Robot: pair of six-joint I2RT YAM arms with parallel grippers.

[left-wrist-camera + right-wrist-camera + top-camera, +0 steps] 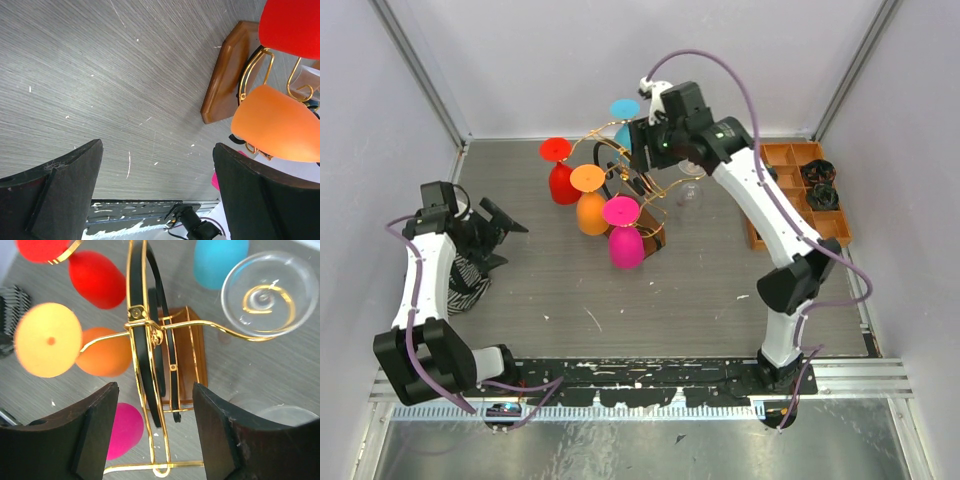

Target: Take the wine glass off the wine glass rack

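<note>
The wine glass rack (638, 195), gold wire on a brown wooden base, stands mid-table. Red (563, 183), orange (591, 212), pink (625, 246) and blue (624, 120) glasses hang on it upside down, as does a clear wine glass (692, 192) on its right side. My right gripper (645, 140) is open and empty, hovering over the rack's top. In the right wrist view the gripper (155, 390) straddles the gold frame (137, 340), with the clear glass's foot (270, 292) up to the right on a curled arm. My left gripper (508, 240) is open and empty, left of the rack.
An orange-brown compartment tray (772, 200) with black items lies at the right. A black-and-white striped object (470, 282) sits under the left arm. The left wrist view shows the rack's wooden base (225, 75), the orange glass (275, 122) and the red glass (295, 27). Enclosure walls surround the table.
</note>
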